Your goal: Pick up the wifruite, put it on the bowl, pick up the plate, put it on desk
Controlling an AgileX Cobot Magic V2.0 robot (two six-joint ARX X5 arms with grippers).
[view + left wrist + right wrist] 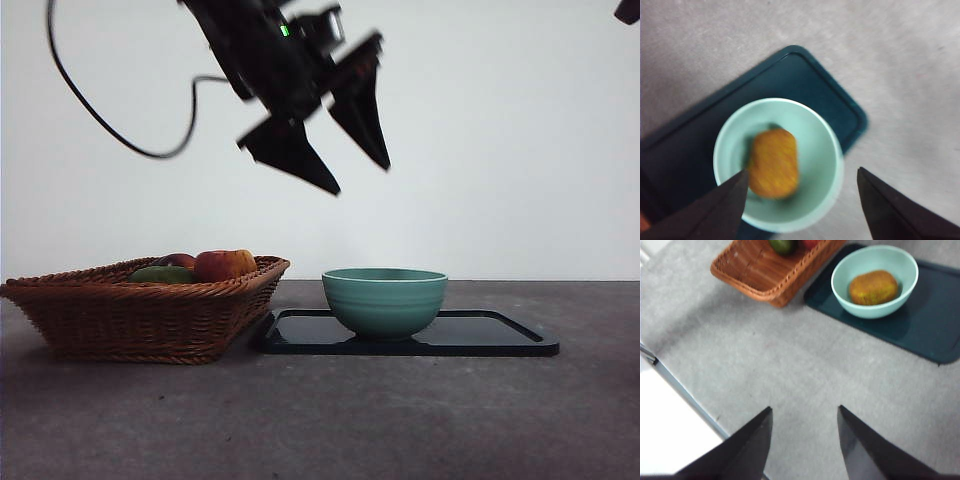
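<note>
With the wifruite [873, 287] already lying in the bowl [385, 299] on the dark plate [500, 340], lift your left gripper [335, 145], fingers released and empty, clear toward 12 o'clock before you take the plate's rim to the counter [320, 420].

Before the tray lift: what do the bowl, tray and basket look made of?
Bowl: looks like glazed ceramic or hard plastic, teal with faint ridges and a soft sheen. Tray: probably glossy dark plastic; its surface mirrors the bowl. Basket: woven brown wicker, strands plainly visible.
</note>
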